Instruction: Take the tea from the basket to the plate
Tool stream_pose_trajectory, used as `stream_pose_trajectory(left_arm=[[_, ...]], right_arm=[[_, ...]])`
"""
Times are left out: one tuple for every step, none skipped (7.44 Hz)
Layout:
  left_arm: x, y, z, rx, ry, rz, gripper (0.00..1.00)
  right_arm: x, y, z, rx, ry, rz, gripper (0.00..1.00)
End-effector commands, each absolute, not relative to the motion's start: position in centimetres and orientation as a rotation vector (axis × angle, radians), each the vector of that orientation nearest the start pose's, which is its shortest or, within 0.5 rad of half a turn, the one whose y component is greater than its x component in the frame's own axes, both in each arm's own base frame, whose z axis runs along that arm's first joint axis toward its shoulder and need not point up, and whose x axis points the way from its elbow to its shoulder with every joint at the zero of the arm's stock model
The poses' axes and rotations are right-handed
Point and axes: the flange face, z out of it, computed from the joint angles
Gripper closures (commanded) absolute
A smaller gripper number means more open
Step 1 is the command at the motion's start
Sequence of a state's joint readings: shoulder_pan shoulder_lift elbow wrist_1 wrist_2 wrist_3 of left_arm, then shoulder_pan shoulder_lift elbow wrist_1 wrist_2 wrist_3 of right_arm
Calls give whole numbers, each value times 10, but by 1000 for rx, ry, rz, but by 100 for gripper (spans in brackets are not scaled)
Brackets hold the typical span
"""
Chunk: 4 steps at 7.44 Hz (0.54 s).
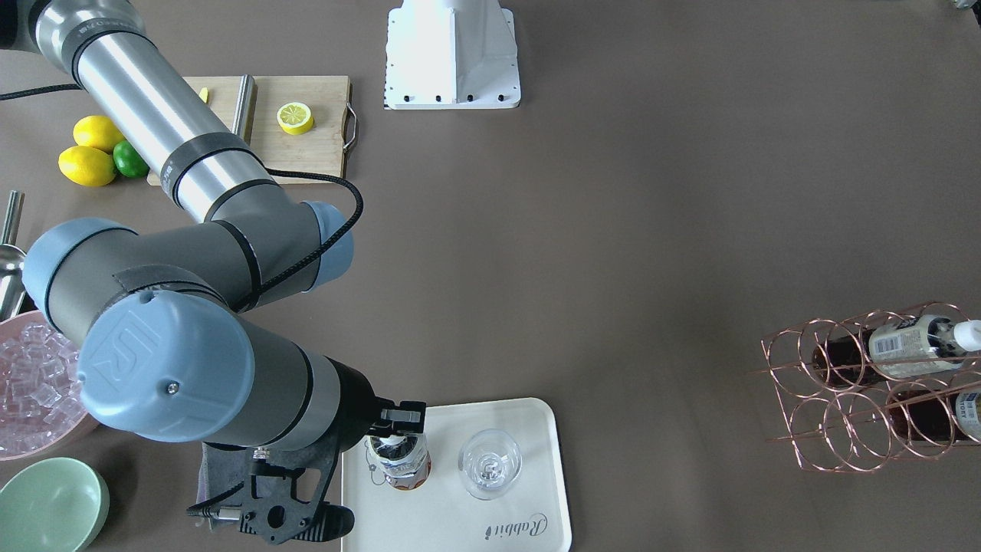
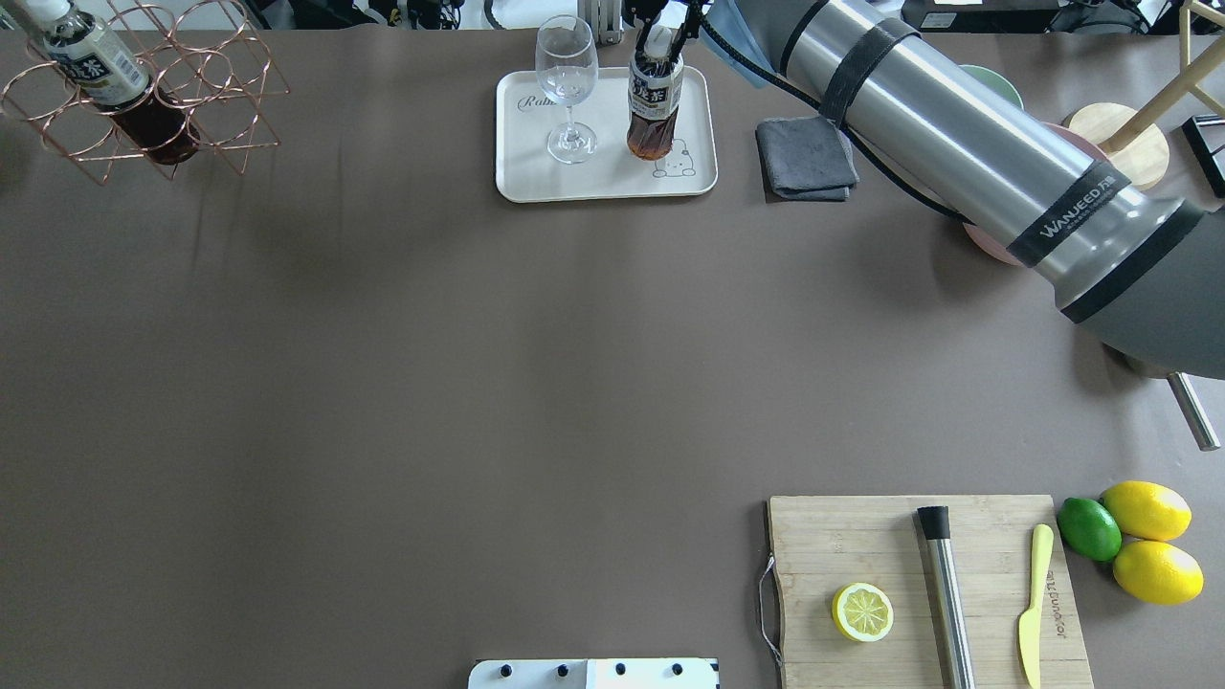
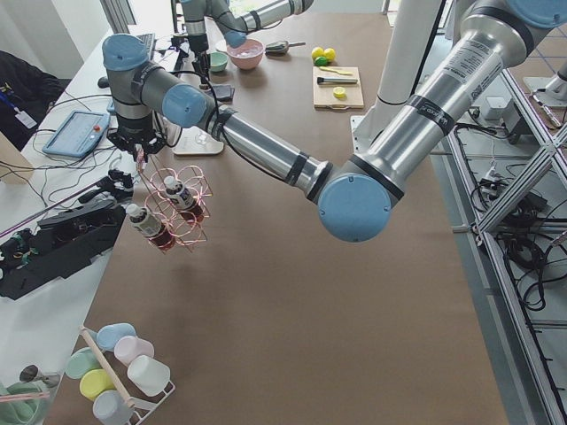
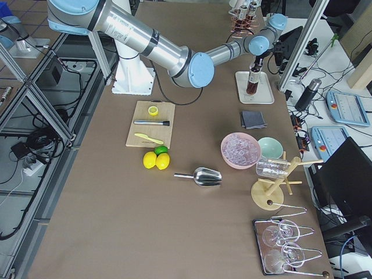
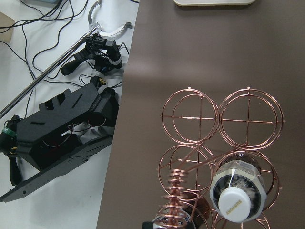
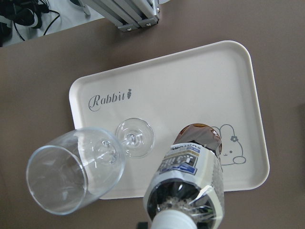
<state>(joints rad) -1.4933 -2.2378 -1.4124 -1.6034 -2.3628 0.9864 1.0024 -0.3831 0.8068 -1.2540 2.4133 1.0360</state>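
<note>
From the front-facing camera I see the right gripper (image 1: pixel 398 429) over the plate (image 1: pixel 452 514), its jaws pinching the tea bottle (image 1: pixel 400 464) at the cap. The bottle stands upright just beside a wine glass (image 1: pixel 489 464), and well apart, at the table's other end, the basket (image 1: pixel 858 391) holds two other bottles (image 1: pixel 912 345) in its rings. The overhead camera agrees: the tea bottle (image 2: pixel 654 110) has its base on the plate (image 2: pixel 603 182), close to the cartoon animal, with the jaws closed around its white cap. In the left-side view the left gripper (image 3: pixel 139 149) hangs above the basket (image 3: pixel 177 212), its jaws closed on the coiled handle. My left wrist camera shows copper rings, the coiled handle and a capped bottle below, with the black fingertips at the handle. The right wrist camera looks down the bottle onto the plate. I judge the carry done; what is left is to let go and lift clear without tipping the bottle or knocking the glass.
</note>
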Motion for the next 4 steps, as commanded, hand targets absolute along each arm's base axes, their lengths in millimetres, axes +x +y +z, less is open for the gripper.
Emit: stream_pose_trajectory(left_arm=[[21, -754, 320, 855, 427, 1273, 100], [24, -758, 330, 843, 434, 1276, 100], [24, -762, 335, 853, 427, 1278, 100], [31, -763, 336, 847, 422, 1282, 100]], right_arm=[[-411, -770, 147, -74, -1047, 97, 100], [-414, -769, 149, -67, -1040, 98, 100], [-420, -766, 154, -69, -1033, 96, 100], [-422, -765, 154, -68, -1031, 95, 100]])
